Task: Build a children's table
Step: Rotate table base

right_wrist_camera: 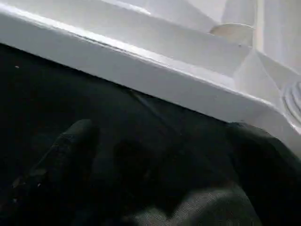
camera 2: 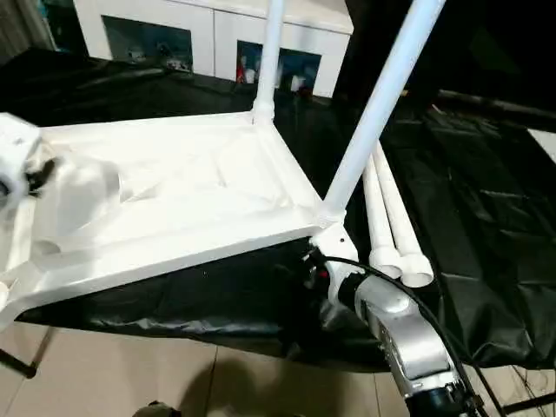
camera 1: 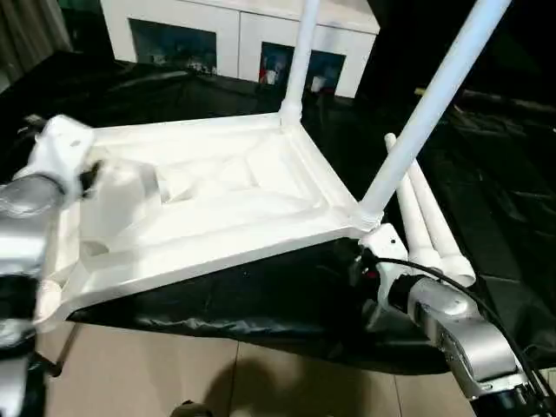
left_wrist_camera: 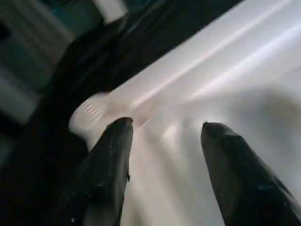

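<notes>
The tabletop (camera 1: pixel 217 195) lies upside down on the black sheet (camera 1: pixel 486 174), its near left corner reaching the sheet's front edge. Two legs (camera 1: pixel 430 109) stand in the top's right-hand corner sockets; two loose legs (camera 1: pixel 426 217) lie on the sheet just right of the top. The left gripper (left_wrist_camera: pixel 164 136) hangs over the top's left end, forearm rising from below, fingers (left_wrist_camera: pixel 113 155) parted with nothing between them. The right gripper (right_wrist_camera: pixel 155 141) sits low at the top's near right corner, forearm angled up toward it, fingers spread wide and empty.
</notes>
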